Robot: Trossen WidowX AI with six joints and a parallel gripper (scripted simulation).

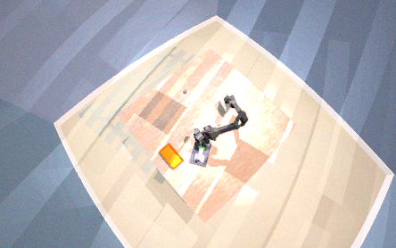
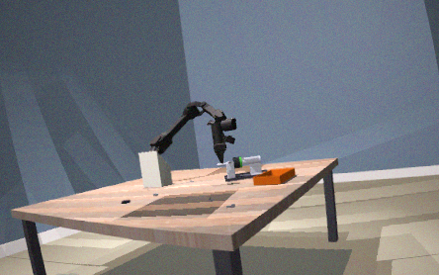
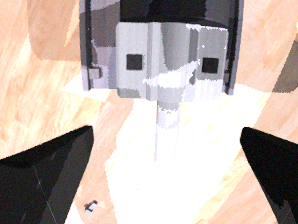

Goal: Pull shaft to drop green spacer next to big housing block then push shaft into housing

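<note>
The white shaft (image 3: 168, 117) sticks out of the grey-white end support (image 3: 136, 42) (image 2: 230, 170) toward the arm. The green spacer (image 2: 240, 161) (image 1: 202, 147) is on the shaft line against the big white housing block (image 2: 253, 159) (image 1: 200, 156). A black spacer (image 2: 235, 162) sits between it and the support. All stand on the dark baseplate (image 2: 230, 178). My gripper (image 3: 169, 133) (image 2: 220, 162) points down and is open and empty, with one finger on each side of the shaft's protruding end and gaps to both. The wrist view does not show the green spacer.
An orange tray (image 1: 170, 156) (image 2: 264, 180) lies beside the baseplate. The pale pedestal (image 2: 150, 169) of the arm stands at the other side. Small dark bits (image 2: 126, 201) (image 1: 185, 92) lie on the table, and a small metallic piece (image 3: 90, 206) lies near the left finger in the wrist view.
</note>
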